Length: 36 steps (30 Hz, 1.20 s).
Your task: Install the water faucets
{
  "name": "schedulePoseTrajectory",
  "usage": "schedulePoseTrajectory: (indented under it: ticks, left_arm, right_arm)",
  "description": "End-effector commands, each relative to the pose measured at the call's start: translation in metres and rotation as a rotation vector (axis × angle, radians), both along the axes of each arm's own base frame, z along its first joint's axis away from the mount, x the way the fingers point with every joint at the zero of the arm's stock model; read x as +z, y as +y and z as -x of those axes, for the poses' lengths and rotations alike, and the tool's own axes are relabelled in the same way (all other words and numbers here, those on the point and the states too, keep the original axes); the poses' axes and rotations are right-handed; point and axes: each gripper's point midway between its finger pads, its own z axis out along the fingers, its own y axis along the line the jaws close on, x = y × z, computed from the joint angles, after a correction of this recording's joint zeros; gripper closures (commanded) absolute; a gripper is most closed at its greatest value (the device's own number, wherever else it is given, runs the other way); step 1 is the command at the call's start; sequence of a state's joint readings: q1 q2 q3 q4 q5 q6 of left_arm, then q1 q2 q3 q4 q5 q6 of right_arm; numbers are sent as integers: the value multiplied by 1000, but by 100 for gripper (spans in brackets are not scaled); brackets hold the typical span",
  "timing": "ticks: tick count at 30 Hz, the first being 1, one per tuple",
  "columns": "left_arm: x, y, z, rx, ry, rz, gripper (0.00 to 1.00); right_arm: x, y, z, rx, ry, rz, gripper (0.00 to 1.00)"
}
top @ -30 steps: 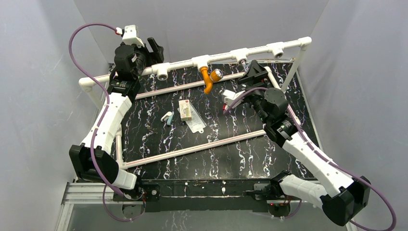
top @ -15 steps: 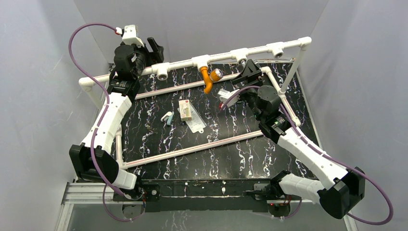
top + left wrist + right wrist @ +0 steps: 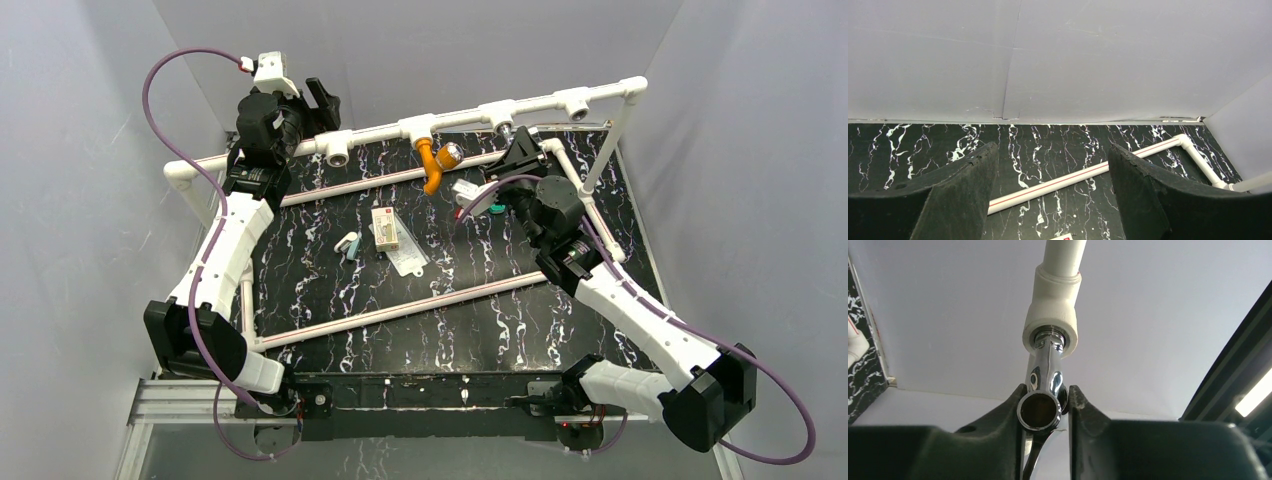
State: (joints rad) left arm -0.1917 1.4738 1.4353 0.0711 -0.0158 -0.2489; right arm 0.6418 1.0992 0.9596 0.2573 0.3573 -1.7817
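- Counter: black, with white marble-like veins
- Pipe frame: white; the lower pipe carries a thin red stripe
- Plastic faucet: orange, with a shiny silver knob
- Metal faucet: mirror-bright chrome
- Arm cables: purple
- Walls: pale grey

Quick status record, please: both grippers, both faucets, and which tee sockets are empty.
left gripper: open, holding nothing
right gripper: shut on chrome faucet, a finger on each side of its spout
chrome faucet: stem entered in white tee socket; how far it is seated cannot be told
orange faucet: hanging from middle tee socket, no gripper on it
empty sockets: one at left, one at far right
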Motion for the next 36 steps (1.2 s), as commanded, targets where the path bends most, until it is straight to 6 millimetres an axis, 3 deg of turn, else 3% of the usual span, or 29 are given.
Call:
schedulePoseTrajectory:
  ticks: [1,4,18,29,36]
  left_arm:
    - [-164,13,29,12,505,-97,23]
    - [-163,13,29,13,504,-96,23]
    - [-165,14,29,15,508,-96,23]
    - [-164,13,29,13,509,-96,23]
    - [-164,13,29,11,506,-95,23]
  right_arm:
    - [35,-5,4,-10,-82,-107,77]
    - [34,-6,3,-7,-67,-169,99]
    - [18,13,14,149,216,-762,99]
    - [39,33,34,304,431,-1397,99]
    - [52,36,35,339,524,-1832,99]
